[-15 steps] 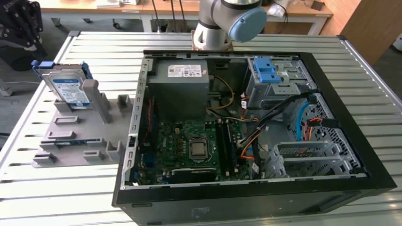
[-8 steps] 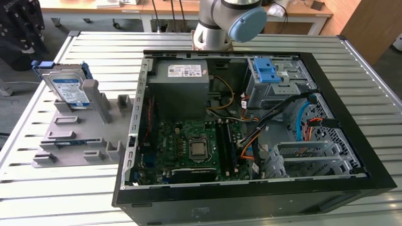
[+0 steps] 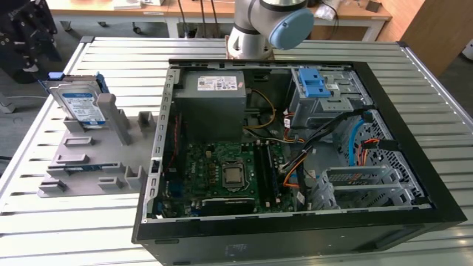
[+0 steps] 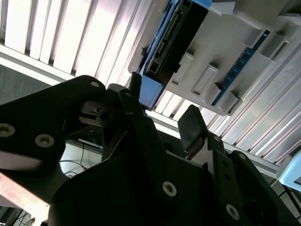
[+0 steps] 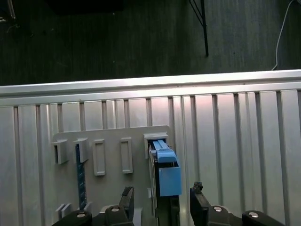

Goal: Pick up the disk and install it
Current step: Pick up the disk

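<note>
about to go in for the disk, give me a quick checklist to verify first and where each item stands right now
1. Disk standing on edge in the grey holder: ok.
2. Gripper open: ok, the fingers are spread apart in both wrist views.
3. Gripper lined up with the disk: ok, the disk's blue carrier end lies between the fingers in the first wrist view.
4. Disk gripped: not ok, the fingers do not touch it.
5. Drive cage in the computer case free to take the disk: cannot tell.
</note>
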